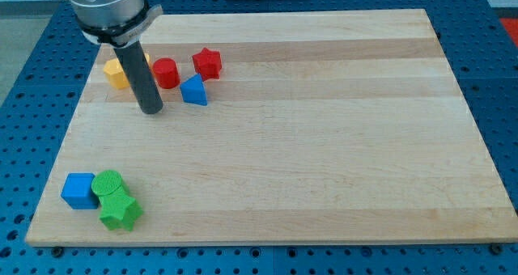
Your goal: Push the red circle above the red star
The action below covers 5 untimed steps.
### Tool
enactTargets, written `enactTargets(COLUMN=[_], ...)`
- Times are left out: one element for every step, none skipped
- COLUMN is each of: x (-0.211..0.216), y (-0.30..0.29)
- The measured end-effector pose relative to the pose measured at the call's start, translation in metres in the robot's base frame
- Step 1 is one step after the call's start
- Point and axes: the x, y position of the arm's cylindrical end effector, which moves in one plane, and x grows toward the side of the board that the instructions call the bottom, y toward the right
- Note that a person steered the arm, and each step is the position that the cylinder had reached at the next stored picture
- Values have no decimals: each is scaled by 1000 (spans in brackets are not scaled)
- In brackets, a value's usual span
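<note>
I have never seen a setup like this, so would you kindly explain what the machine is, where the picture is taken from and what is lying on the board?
This is a single camera picture looking down at an angle on a wooden board; where the camera is mounted is not on record. I am a robot arm with no gripper: I end in a straight dark rod, and my tip slides along the board to push blocks. Nothing is held.

Near the view's top left lie two yellow blocks, one partly hidden behind the rod, a red circle, a red star and a blue triangle. My tip sits just below and left of the red circle. At the bottom left are a blue cube, a green circle and a green star.
</note>
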Motion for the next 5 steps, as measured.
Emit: enactTargets(x=[-31,-32,-62,-93,-101], y=[-1,-3,0,42,72])
